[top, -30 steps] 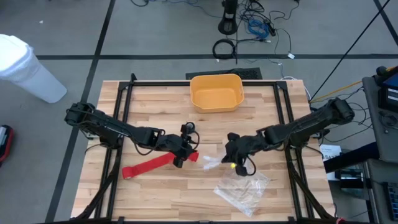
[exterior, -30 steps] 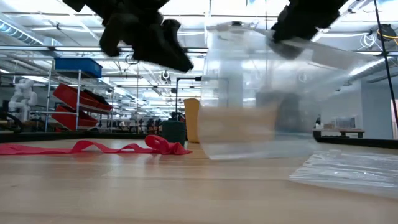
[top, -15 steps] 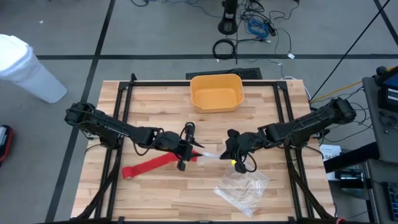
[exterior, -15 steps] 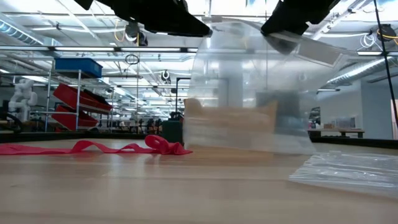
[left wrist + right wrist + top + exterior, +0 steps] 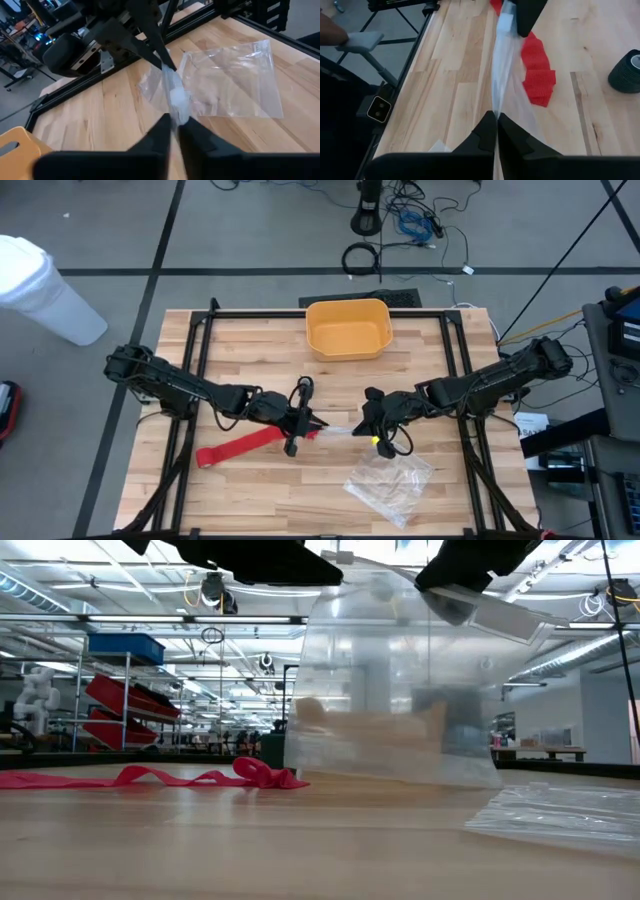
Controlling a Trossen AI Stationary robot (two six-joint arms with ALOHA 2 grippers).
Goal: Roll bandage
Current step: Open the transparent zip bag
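Observation:
The red bandage [image 5: 245, 445] lies unrolled on the table as a flat strip. Its crumpled right end [image 5: 536, 70] is below my left gripper [image 5: 312, 428]. No gripper touches it. A clear plastic bag [image 5: 390, 690] hangs above the table between my left gripper and my right gripper [image 5: 362, 430]. Both grippers are shut on it and face each other at mid-table. My left gripper pinches one bunched edge of the clear bag [image 5: 176, 112] between its two fingers, coming about level from the table's left. The bag is lifted clear of the table. My right gripper pinches the opposite edge of the bag [image 5: 496, 102] between its two fingers, coming from the table's right. The film runs from it across to the left gripper and hangs down below both.
A second clear bag [image 5: 390, 483] lies flat on the table near the front, right of centre. An orange bin [image 5: 348, 328] stands at the far edge. A dark roll [image 5: 625, 75] stands on the table beyond the bandage.
My left gripper has risen from above the bandage's end, gone toward my right gripper and taken hold of the bag's free edge. The bag, which hung from my right gripper alone, is now spread wider between the two. The bandage has stayed where it was.

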